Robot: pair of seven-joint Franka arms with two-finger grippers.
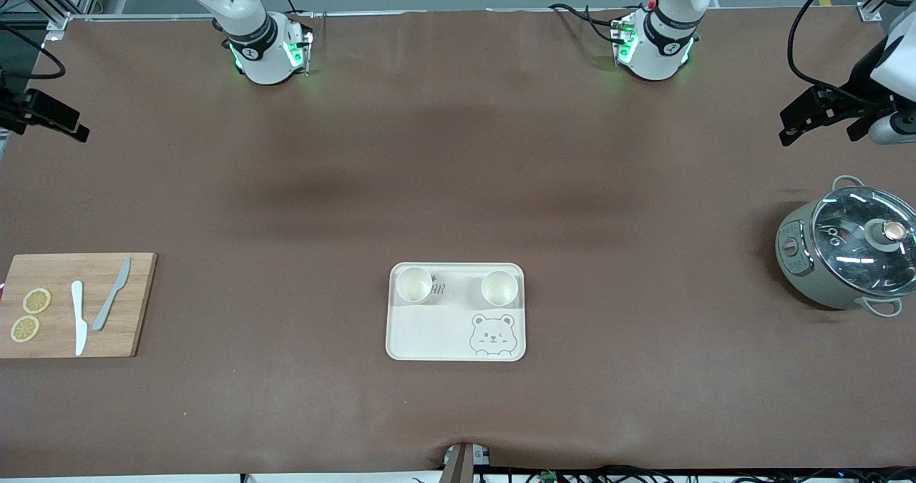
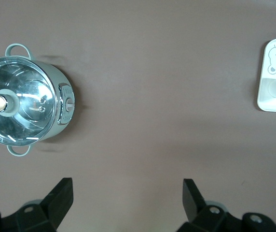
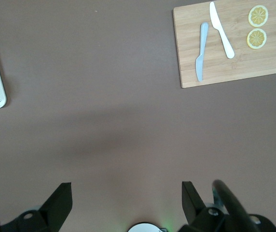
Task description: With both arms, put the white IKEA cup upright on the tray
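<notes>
Two white cups (image 1: 414, 284) (image 1: 499, 288) are seen upright on the tray (image 1: 429, 336) along its edge nearest the arms, while the left gripper (image 2: 126, 199) and right gripper (image 3: 126, 199) are held spread wide and empty over bare table.

tray (image 1: 458, 333) | grey lettering, only "AR" readable beside a cup (image 1: 414, 285)

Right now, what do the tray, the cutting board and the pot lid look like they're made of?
The tray: probably matte plastic or melamine; uniform cream surface, rounded corners, printed grey bear. The cutting board: wood, possibly bamboo; visible grain and warm tan colour. The pot lid: likely glass; it is see-through, shows bright reflections, and has a metal-looking rim. The pot body looks like painted metal or plastic; I can't tell which.
</notes>
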